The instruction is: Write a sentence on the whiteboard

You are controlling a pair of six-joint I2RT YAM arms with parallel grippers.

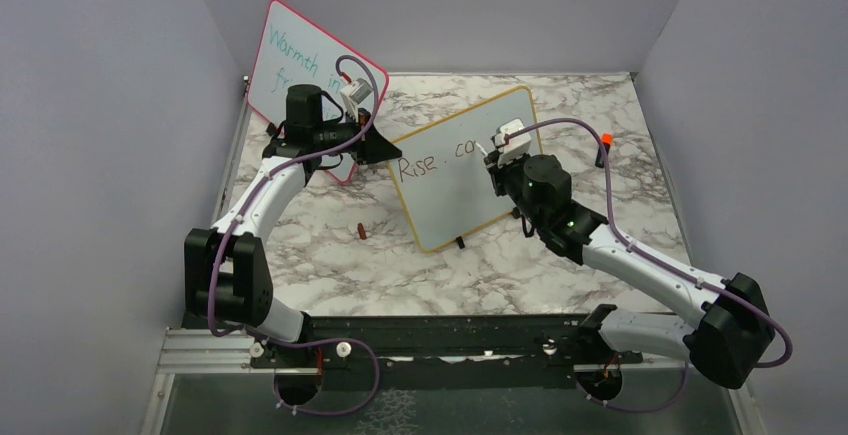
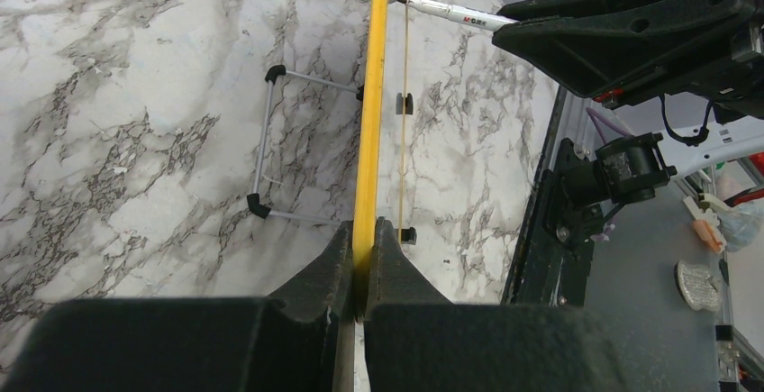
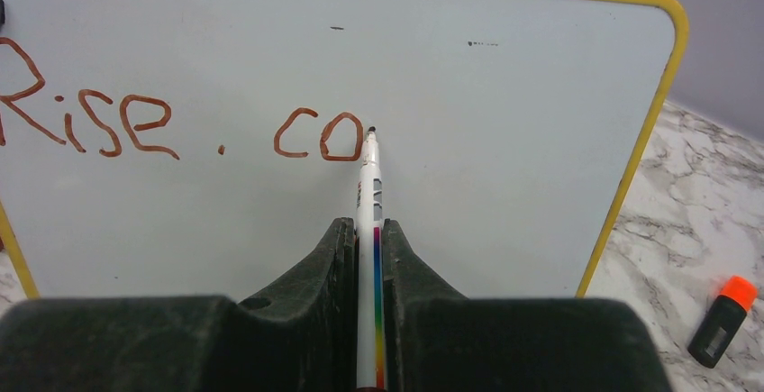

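Note:
The whiteboard (image 1: 450,190) with a yellow-orange frame stands upright mid-table. The sentence reads "Rise. co" (image 3: 162,126) in brownish-red on it. My left gripper (image 2: 363,230) is shut on the board's yellow top edge (image 2: 371,95), seen edge-on. My right gripper (image 3: 368,225) is shut on a white marker (image 3: 368,194) with a rainbow stripe. The marker's tip touches the board just right of the "o". In the top view the right gripper (image 1: 505,155) is at the board's upper right and the left gripper (image 1: 385,147) at its upper left corner.
A pink-red-framed board (image 1: 300,75) with teal writing leans at the back left behind the left arm. A small dark red marker cap (image 1: 361,230) lies left of the board. An orange-capped marker (image 3: 721,320) lies at the right. Grey walls surround the table.

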